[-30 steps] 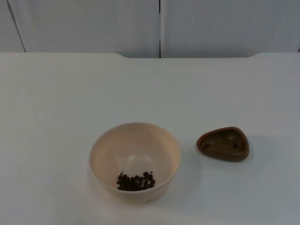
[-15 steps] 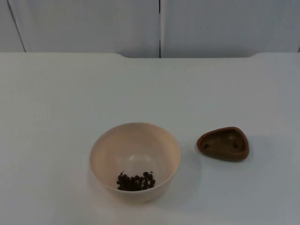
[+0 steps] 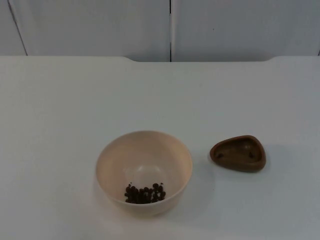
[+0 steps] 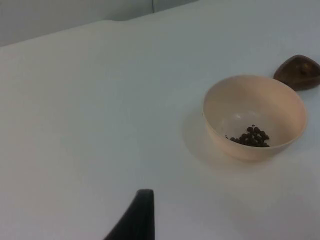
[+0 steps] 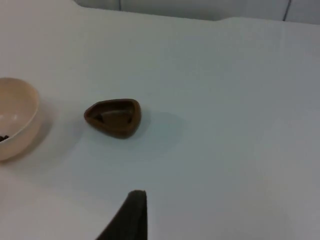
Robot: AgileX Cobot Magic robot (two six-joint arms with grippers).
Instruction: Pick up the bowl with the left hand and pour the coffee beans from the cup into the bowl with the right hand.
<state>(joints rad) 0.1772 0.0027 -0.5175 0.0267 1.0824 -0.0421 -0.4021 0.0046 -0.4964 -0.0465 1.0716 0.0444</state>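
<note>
A: So where are we? The bowl [image 3: 144, 171] sits on the table [image 3: 65, 110], coffee beans [image 3: 145, 193] already inside, the brown cup [image 3: 238, 153] just right of the bowl.

B: Looks poured and done. Left claw [image 4: 136, 217] and right claw [image 5: 129, 216] both hang back, well away from the bowl; we can't tell their opening. Next we'd just confirm the cup's empty.

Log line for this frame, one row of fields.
bowl: on table, holds coffee beans | cup: right of bowl, apart, appears empty | left gripper: waiting | right gripper: moving
</note>
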